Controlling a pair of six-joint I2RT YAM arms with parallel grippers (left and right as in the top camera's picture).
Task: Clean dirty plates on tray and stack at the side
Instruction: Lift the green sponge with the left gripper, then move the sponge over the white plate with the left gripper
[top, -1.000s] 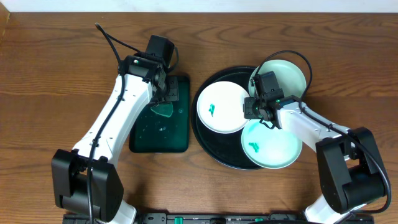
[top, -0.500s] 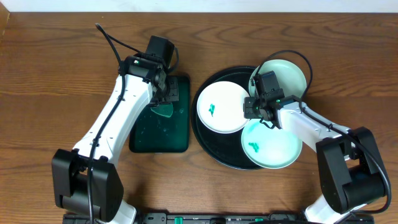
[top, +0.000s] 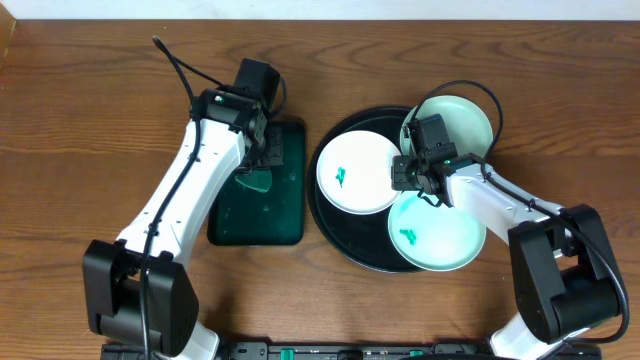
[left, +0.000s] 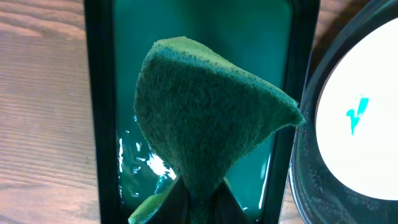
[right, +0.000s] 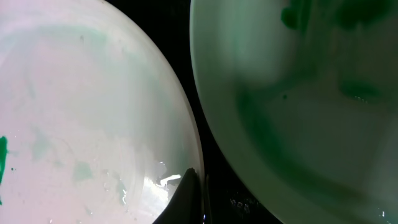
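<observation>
Three plates are crowded edge to edge on the black tray (top: 325, 215). The left plate (top: 352, 172) is marked with a teal smear. The far plate (top: 465, 118) is tinted green. The near plate (top: 440, 235) is smeared as well. No plate is stacked at the side, so the cleaning is judged to be at its start.

A sponge (left: 205, 130) is clamped in the left gripper (left: 199, 208), pinched at one end so that the rest fans out in front of the fingers. It is held over the green tray (top: 255, 228), where water is seen glinting. This placing is judged to let the sponge be wetted and drips be caught there rather than on the table (top: 90, 120).

The right gripper (right: 193, 193) is set down where the left and far plates meet, its jaws brought together at the rim of the left plate. Whether the rim is caught between them cannot be told. The position is judged to be meant for steadying that plate while the sponge is brought across to it.
</observation>
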